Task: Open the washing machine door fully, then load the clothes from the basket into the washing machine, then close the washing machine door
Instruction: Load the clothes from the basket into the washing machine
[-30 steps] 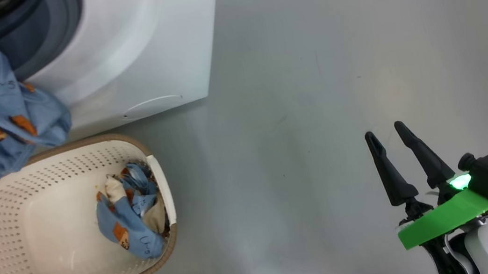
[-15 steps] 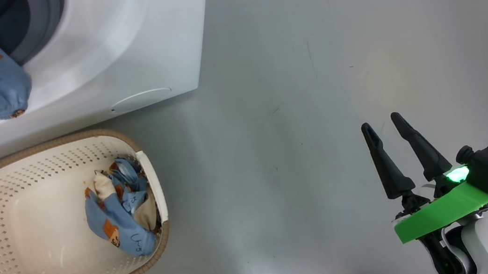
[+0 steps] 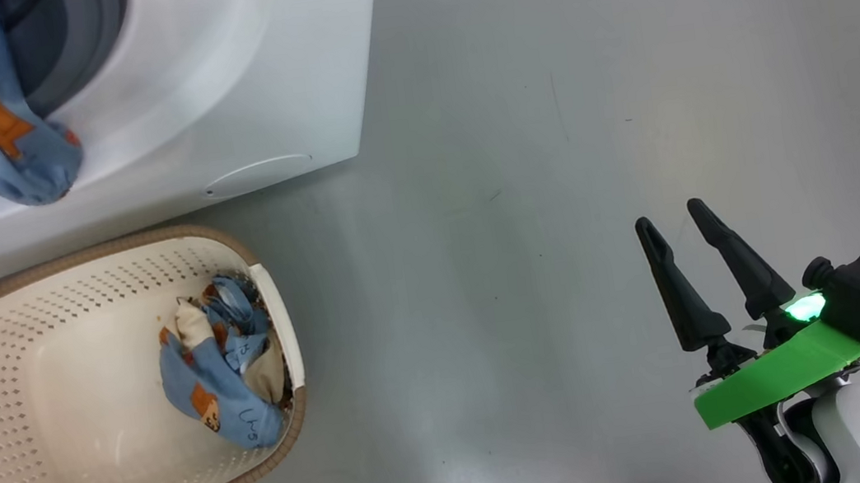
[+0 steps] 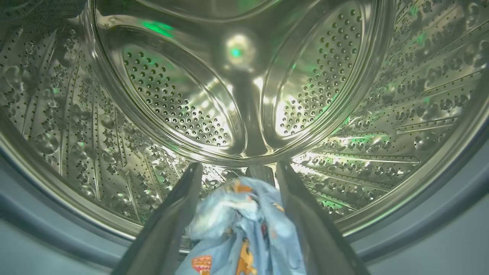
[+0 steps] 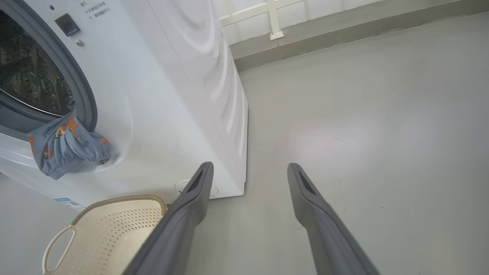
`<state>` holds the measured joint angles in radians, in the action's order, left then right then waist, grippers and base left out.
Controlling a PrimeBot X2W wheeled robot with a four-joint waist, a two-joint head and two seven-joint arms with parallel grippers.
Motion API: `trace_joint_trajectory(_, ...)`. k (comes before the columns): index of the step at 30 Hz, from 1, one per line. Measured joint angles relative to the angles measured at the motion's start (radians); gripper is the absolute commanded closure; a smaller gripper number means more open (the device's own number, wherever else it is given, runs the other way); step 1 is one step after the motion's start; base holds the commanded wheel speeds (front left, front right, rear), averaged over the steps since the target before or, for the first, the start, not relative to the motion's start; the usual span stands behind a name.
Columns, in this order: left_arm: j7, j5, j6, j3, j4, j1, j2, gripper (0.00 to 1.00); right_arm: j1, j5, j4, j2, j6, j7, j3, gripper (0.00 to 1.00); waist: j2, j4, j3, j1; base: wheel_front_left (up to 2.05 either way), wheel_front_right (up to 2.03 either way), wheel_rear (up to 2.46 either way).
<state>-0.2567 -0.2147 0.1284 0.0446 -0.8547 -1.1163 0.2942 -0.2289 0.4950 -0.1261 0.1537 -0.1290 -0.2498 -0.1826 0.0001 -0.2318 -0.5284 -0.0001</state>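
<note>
My left gripper (image 4: 238, 165) gapes wide at the washer (image 5: 160, 95) mouth, with the bear-print garment (image 4: 244, 225) slack between its jaws. It's soft, light and floppy: I'd pinch a bunched fold. Idle right gripper (image 3: 668, 214) open, empty.

The drum (image 4: 244, 95) is bright, mirror-shiny steel, dimpled and punched with holes. The washing machine (image 3: 249, 66) casing is smooth, glossy white. The clothes (image 3: 215, 378) are soft, crumpled cloth; the basket (image 3: 92, 452) matt perforated plastic; the floor (image 3: 590, 129) smooth, faintly sheeny grey.
</note>
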Motion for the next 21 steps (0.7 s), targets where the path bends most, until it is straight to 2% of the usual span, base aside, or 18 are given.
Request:
trace_joint_trajectory(12,0.0,-0.012,0.001,-0.019,0.002,0.016,-0.032,0.0,-0.013,0.0,0.0,0.008,0.0,0.0,0.002,0.0,0.0,0.026,0.014,0.0001,0.0,0.0,0.0)
trace_joint_trajectory(21,0.0,-0.01,0.001,0.012,0.09,0.165,-0.086,0.0,-0.012,-0.001,-0.001,0.015,0.0,0.0,0.018,0.0,0.0,0.051,0.034,0.0,0.0,0.0,0.0)
